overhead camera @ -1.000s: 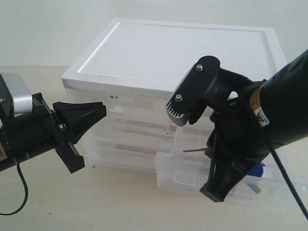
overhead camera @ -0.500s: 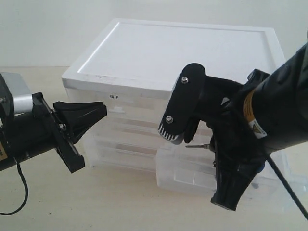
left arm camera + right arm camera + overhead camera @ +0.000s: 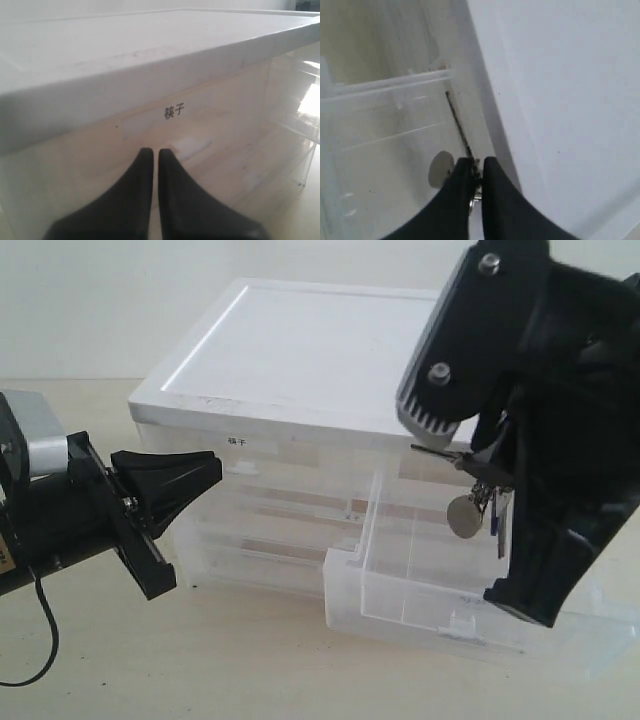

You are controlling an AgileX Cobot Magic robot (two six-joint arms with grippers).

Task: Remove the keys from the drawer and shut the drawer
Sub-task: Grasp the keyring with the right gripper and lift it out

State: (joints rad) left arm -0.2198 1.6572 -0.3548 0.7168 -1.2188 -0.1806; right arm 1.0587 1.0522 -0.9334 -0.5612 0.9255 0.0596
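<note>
Over the open drawer [image 3: 420, 605], well clear of its floor: the keys [image 3: 463, 515], hanging in the air. The bunch dangles from the right gripper [image 3: 476, 162], its two black fingers pinched tight on the ring end. Round grey tag [image 3: 441, 169] hangs just beside the fingers. One thin key [image 3: 432, 448] sticks out sideways toward the cabinet front. In the exterior view the rest of the bunch is partly hidden behind the gripper body, and the fob cannot be made out with certainty.

Drawer: clear plastic, half-width, in the right half of the cabinet [image 3: 330, 350], pulled far out toward the camera. Walls are transparent and the floor shows through them.

Cabinet: flat white top with a raised rim, and stacked clear drawers beneath. It stands on a pale table [image 3: 250, 670].

Left gripper [image 3: 212, 468]: off to the left, held level, pointing at the face of the upper left drawer. Fingers are pressed together with only a hairline slit between them, holding nothing. Its tips sit just short of a small white tab handle [image 3: 190, 146]. A label [image 3: 175, 111] with bold dark characters sits right above that tab. Cannot tell whether the tips touch the drawer face.
</note>
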